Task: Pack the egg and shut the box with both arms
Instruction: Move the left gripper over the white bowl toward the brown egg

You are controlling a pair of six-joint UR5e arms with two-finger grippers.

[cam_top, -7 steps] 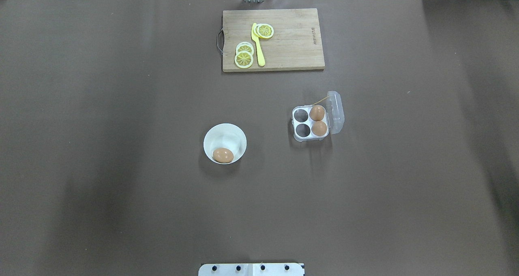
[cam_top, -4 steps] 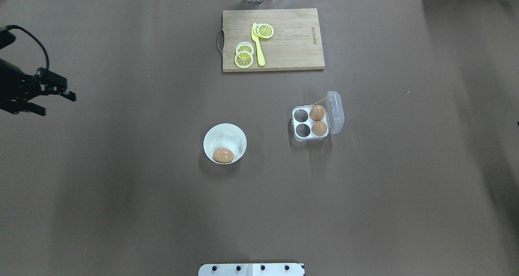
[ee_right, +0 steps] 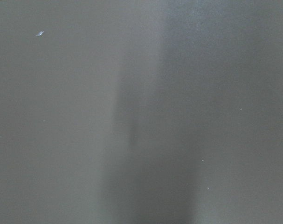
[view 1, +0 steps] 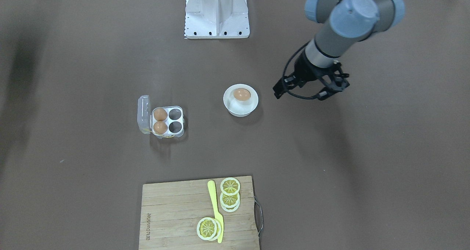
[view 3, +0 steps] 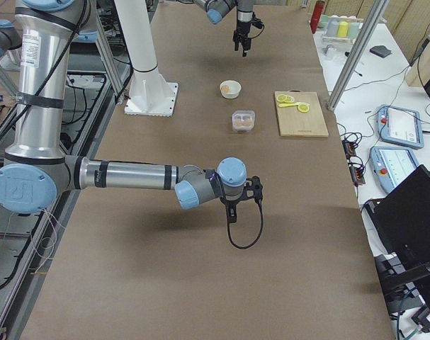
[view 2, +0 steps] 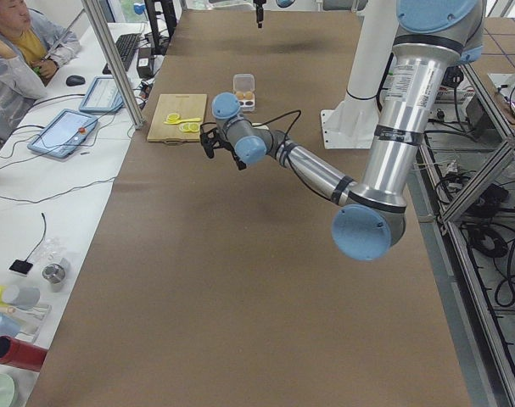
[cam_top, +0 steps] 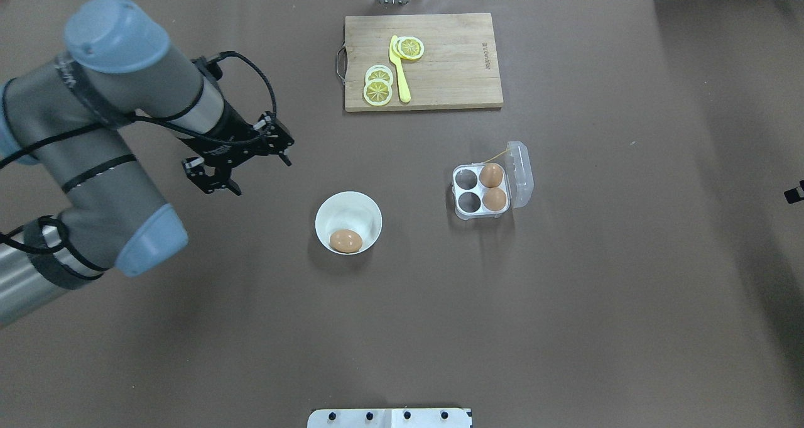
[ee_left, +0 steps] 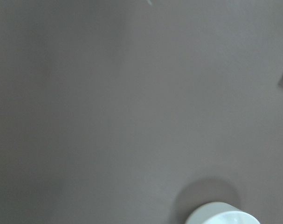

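One light-brown egg (cam_top: 345, 241) lies in a round white bowl (cam_top: 353, 209), which also shows in the front view (view 1: 239, 108). The clear egg carton (cam_top: 456, 194) stands open to the bowl's right, its lid (cam_top: 522, 171) tipped back. Two eggs fill the cells by the lid (cam_top: 491, 175); the two other cells are empty. My left gripper (cam_top: 260, 176) is open and empty, above the table to the far left of the bowl (view 1: 299, 95). Only a black tip of my right gripper (cam_top: 794, 193) shows at the right edge; I cannot tell its state.
A wooden cutting board (cam_top: 452, 63) with lemon slices and a yellow knife lies at the far middle. The white stand (view 1: 217, 11) is at the robot's side. The left wrist view shows the bowl's rim (ee_left: 223, 217) at its bottom edge.
My left arm has swept in from the left edge toward the bowl, its gripper open. A tip of my right gripper has appeared at the right edge. Eggs, bowl and carton have not moved.
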